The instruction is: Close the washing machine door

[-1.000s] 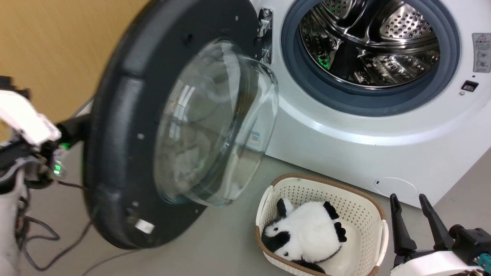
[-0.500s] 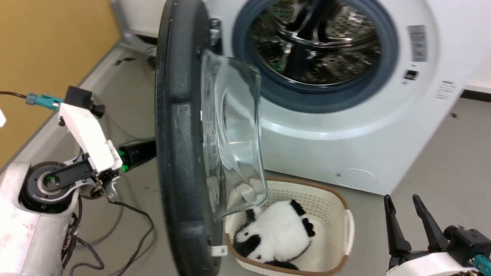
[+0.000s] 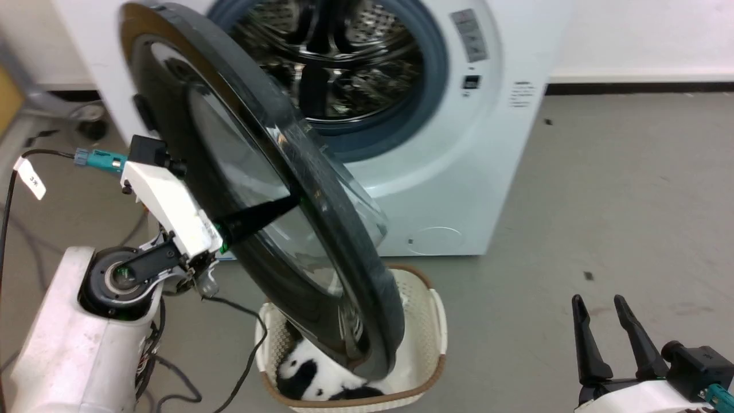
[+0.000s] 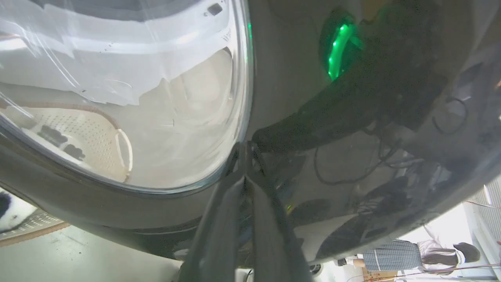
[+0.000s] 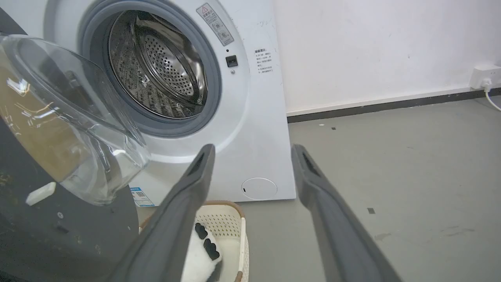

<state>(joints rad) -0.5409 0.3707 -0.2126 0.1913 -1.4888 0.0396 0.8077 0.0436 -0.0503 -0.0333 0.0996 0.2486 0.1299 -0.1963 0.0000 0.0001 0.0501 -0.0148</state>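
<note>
The washing machine door [image 3: 321,241] stands half open, its glossy black outer face turned toward me, its lower edge over a basket. My left gripper [image 3: 288,201] is shut, fingers together, and the tips rest against that outer face beside the window's rim. In the left wrist view the left gripper [image 4: 245,148] touches the door [image 4: 297,90] right at the edge of the glass. The white washing machine [image 3: 459,172] shows its steel drum [image 3: 338,63] behind the door. My right gripper [image 3: 599,312] hangs open at the lower right, far from the door. In the right wrist view the right gripper [image 5: 252,150] points at the machine [image 5: 254,117].
A cream basket [image 3: 427,321] with a black-and-white panda toy [image 3: 304,373] sits on the floor under the door's lower edge. Cables trail on the floor at the left [image 3: 241,367]. Grey floor [image 3: 602,189] stretches to the right. A person [image 4: 395,254] stands behind me.
The door has swung from wide open past edge-on toward the machine, with my left arm following behind it. The head camera has turned too. The right gripper has moved level.
</note>
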